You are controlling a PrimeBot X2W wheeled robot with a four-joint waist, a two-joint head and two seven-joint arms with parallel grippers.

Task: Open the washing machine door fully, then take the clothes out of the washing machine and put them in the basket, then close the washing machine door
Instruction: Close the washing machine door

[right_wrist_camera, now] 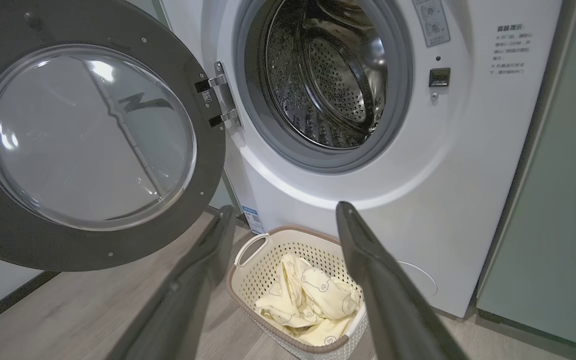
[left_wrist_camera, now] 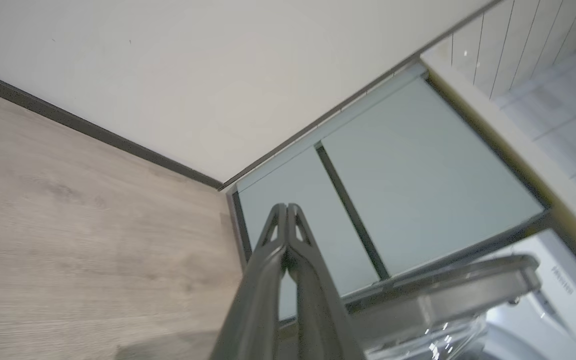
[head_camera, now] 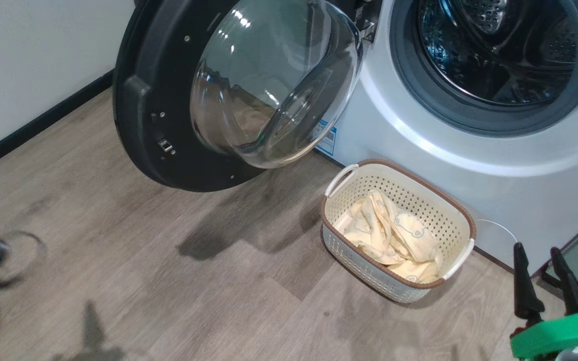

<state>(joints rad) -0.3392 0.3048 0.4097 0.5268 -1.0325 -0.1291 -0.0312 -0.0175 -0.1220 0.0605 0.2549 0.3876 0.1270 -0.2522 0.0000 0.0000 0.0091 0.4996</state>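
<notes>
Clothes (right_wrist_camera: 313, 300) lie in the basket (right_wrist_camera: 263, 280) just beyond the released right hand (right_wrist_camera: 285, 206); left hand (left_wrist_camera: 287, 206) is clenched.

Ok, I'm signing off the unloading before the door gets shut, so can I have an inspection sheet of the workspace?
Surface: wood-look floor, with the basket standing on it.
Job's things: door swung wide open; no fabric visible in the drum of the washing machine; clothes heaped in the basket, just in front of the machine.
Clutter: nothing seen.
Grippers: left gripper shut, empty; right gripper open, empty.
Cables: nothing seen.
Surroundings: white wall, dark skirting board, pale green cabinets.
</notes>
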